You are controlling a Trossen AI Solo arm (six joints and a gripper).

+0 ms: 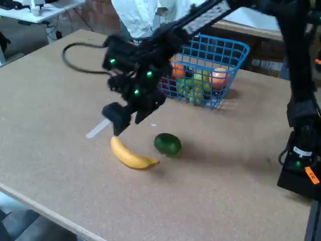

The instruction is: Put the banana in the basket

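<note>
On the tabletop (60, 100), fixed view: banana (131, 155) lies flat, long axis running from upper left to lower right, curve bowed downward, darker tip toward the right. Green fruit (167, 143) just beside it, to the right, not touching. Arm reaches in from upper right, angled down; gripper (118, 122) hangs just above the banana's left end. Jaw spacing: apart, but how wide cannot tell, too blurred. Blue basket (228, 52) sits behind, well apart, holding other fruit.
</note>
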